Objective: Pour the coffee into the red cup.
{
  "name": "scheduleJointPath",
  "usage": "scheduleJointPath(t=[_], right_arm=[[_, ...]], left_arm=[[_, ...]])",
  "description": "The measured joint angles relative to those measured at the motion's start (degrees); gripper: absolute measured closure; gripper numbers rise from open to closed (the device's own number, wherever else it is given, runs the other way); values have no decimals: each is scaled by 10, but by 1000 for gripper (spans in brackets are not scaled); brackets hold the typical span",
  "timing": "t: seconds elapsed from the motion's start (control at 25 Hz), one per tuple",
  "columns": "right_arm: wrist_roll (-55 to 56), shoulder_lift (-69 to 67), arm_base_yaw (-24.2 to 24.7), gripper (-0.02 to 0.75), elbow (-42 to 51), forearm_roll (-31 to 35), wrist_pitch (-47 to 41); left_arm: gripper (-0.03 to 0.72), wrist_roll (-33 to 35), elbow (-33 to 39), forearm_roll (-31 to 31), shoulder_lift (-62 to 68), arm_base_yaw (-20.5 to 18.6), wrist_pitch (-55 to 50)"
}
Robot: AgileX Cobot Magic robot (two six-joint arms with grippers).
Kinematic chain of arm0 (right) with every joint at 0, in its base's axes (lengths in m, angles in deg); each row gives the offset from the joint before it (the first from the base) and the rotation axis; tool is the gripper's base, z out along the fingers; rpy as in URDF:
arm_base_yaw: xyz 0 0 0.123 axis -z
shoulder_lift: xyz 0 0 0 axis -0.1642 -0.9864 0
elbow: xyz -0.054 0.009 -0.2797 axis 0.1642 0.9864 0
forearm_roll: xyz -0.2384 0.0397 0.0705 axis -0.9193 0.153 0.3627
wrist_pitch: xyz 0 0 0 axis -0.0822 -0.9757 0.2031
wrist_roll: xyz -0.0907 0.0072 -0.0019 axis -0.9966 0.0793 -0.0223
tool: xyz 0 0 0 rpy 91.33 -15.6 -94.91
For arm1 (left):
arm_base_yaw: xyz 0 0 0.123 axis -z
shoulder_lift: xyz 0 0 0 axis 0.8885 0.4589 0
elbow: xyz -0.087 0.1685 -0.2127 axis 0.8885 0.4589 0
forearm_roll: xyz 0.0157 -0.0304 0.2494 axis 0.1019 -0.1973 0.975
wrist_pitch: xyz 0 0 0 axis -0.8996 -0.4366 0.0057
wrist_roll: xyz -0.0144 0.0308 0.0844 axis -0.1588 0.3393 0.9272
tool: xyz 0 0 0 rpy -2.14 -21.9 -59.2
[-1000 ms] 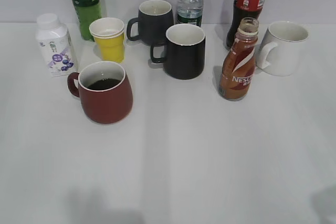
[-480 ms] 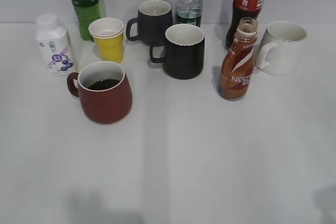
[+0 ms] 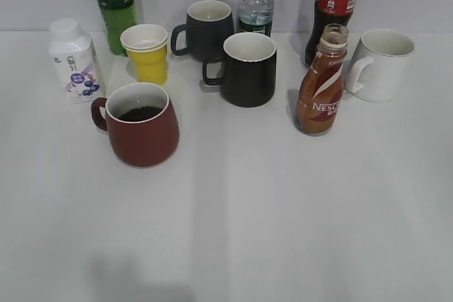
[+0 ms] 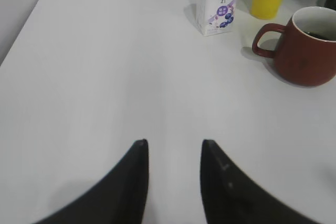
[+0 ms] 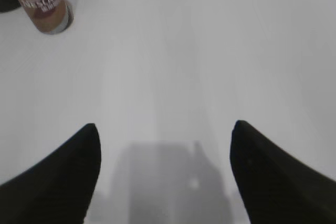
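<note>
Both grippers empty: left gripper (image 4: 172, 182) narrowly parted, right gripper (image 5: 165, 174) spread wide, each hovering over bare counter (image 3: 283, 217) near its front edge.

Red cup (image 3: 141, 126) upright toward the left edge, dark red, wider at the base, white inside, loop handle pointing left, dark coffee (image 3: 139, 113) pooled low within. Uncapped brown Nescafe bottle (image 3: 320, 86) upright toward the right edge, beside a white mug (image 3: 379, 65).

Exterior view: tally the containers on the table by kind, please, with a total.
Mugs: 4 - dark red ceramic mug, two black mugs, white mug.
Paper cups: 1 - stacked yellow paper cup.
Bottles: 5 - green bottle, clear water bottle, red-labelled cola bottle, brown Nescafe bottle, small white bottle.
Total: 10
</note>
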Motion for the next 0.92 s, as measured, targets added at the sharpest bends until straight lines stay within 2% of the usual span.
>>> scheduleJointPath(t=[0.92], right_arm=[[0,2,0,165,0,0,1]], left_arm=[[447,0,0,0,0,0,-1]])
